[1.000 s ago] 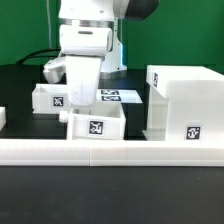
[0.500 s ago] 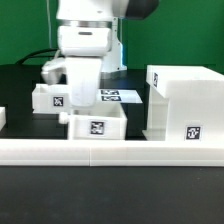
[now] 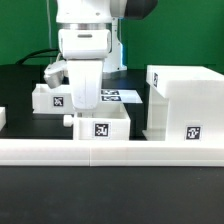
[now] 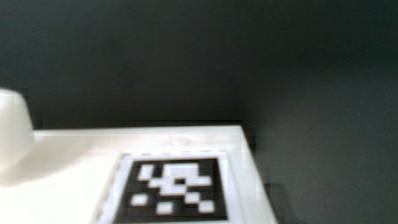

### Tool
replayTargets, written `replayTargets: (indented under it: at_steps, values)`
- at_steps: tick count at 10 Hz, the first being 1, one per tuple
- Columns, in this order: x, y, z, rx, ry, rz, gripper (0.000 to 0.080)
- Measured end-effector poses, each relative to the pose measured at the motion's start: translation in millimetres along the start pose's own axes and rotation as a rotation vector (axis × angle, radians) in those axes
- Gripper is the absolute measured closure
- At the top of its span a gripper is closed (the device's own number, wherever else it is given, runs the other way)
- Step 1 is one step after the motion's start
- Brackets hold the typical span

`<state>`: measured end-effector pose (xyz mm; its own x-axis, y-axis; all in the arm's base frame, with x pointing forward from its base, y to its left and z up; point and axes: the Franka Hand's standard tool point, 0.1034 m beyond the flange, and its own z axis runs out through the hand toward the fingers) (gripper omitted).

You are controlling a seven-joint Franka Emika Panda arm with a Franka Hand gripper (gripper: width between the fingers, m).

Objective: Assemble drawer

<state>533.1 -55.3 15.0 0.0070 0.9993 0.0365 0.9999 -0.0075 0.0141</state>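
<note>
Centrally, gripper [image 3: 86,104] low over front tray [image 3: 101,128], housing [image 3: 186,105] just beside, rear tray [image 3: 50,98] behind

One cube housing [image 3: 185,100] stands on the surface. To the exterior view's left of it are two small trays, a near tray [image 3: 112,118] just beside the housing and a far tray [image 3: 42,97] well apart from it. One marker board [image 3: 135,97] lies left of the housing. One long rail [image 3: 110,150] runs before the housing.
</note>
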Motion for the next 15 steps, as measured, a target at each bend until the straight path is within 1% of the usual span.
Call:
replayTargets:
  at_steps: [4, 5, 6, 7, 8, 9, 11, 12, 13, 14, 15]
  values:
    - [-1.2, -2.4, 2.4, 0.007, 0.001, 0.003, 0.0757]
    - [5.2, -1.0, 2.6, 0.044, -0.001, -0.015, 0.0757]
    - [10.7, 4.7, 1.7, 0.057, -0.002, -0.021, 0.0757]
    - [13.7, 6.9, 0.9, 0.076, -0.002, -0.022, 0.0757]
    - [16.7, 8.4, 0.8, 0.074, -0.002, -0.015, 0.0757]
    - [18.5, 6.8, 1.1, 0.087, 0.000, -0.017, 0.0757]
    - [17.4, 5.7, 1.7, 0.088, 0.000, -0.015, 0.0757]
    - [17.7, 6.5, 1.9, 0.080, 0.000, -0.017, 0.0757]
    - [19.7, 8.7, 2.8, 0.049, 0.001, -0.020, 0.0757]
    - [23.7, 8.9, 2.6, 0.053, 0.003, -0.025, 0.0757]
    - [27.1, 13.2, 1.6, 0.026, 0.005, -0.029, 0.0757]
